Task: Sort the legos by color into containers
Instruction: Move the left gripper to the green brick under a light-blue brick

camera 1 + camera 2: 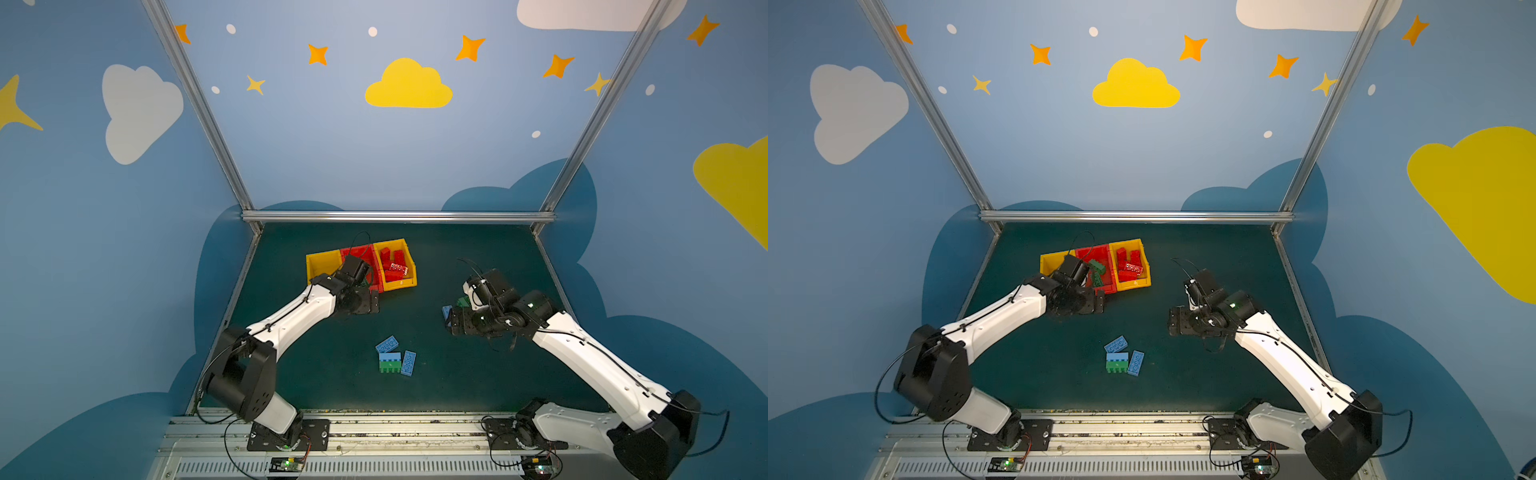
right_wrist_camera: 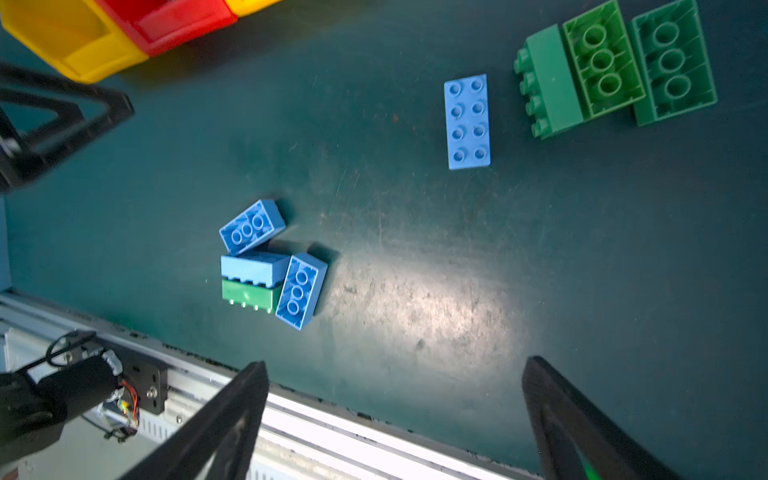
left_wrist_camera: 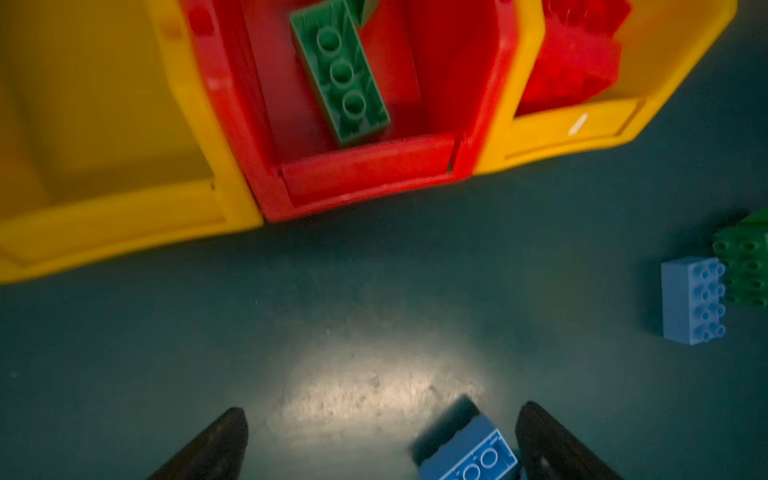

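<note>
1. The table [image 1: 457, 257] is covered by a flat, matte, dark green mat. Pale scuffs and scratches can be made out on it in the right wrist view.
2. Two arms are reached in from the front rail, the left arm [image 1: 291, 316] and the right arm [image 1: 582, 353]. Both are built from smooth white shells with chunky black joints.
3. The containers [image 1: 322, 264] are parked back-left on the mat. Three glossy, boxy plastic bins are joined in a row, with a red bin [image 1: 1096, 252] sandwiched between two yellow ones, and each has a sloped front lip.
4. The left gripper [image 3: 382, 409] is hung just in front of the red bin. Its black wedge fingers are spread wide and nothing is pinched. The right gripper [image 2: 397, 363] is splayed the same way over the right side of the mat, with nothing grasped.
5. The legos are hard, shiny blocks. Red bricks [image 1: 392, 266] are heaped in the right-hand yellow bin [image 1: 400, 286]. Green bricks [image 3: 338, 70] are lying in the red bin, one hollow side up with three round tubes showing.
6. A small cluster is left front-middle on the mat. A blue brick [image 2: 253, 268] and a green brick [image 2: 245, 293] are lying against each other on their sides, with two more blue bricks [image 2: 251, 226] touching them hollow side up.
7. Near the right gripper, a lone blue brick [image 2: 467, 120] is sat studs up, with three green bricks [image 2: 602, 62] packed side by side beside it.
</note>
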{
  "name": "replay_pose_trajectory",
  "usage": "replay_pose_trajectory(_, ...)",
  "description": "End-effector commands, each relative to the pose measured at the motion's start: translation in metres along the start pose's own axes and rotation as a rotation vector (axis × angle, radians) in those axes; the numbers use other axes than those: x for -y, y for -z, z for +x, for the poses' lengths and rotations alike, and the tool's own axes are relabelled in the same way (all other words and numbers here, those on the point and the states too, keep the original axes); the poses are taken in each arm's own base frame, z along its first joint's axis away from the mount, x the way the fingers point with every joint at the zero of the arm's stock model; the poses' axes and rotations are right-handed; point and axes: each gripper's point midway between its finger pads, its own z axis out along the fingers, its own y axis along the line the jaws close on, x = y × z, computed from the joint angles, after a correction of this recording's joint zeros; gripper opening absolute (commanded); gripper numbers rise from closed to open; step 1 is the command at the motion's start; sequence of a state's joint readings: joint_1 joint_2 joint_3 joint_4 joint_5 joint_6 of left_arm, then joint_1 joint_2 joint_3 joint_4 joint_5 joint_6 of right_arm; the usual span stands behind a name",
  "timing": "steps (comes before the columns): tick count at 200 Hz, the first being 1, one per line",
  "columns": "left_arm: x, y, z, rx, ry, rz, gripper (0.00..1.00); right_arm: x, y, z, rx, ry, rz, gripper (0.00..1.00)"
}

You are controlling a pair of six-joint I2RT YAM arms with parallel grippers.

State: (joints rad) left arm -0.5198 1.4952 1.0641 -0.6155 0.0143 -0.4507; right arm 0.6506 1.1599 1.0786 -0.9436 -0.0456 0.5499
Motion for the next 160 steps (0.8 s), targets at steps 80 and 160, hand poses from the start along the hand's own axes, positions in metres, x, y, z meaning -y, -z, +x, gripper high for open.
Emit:
replay_pose_trajectory(80,-0.002,0.012,0.112,0.035,0.103,-0.043,1.0,0.019,0.014,0.045,-0.043,-0.001,-0.004,0.93)
replay_pose_trajectory(160,0.046,-0.014,0.136,-0.013,0.036,-0.05,1.0,0.027,0.026,0.056,-0.024,-0.014,0.002,0.93)
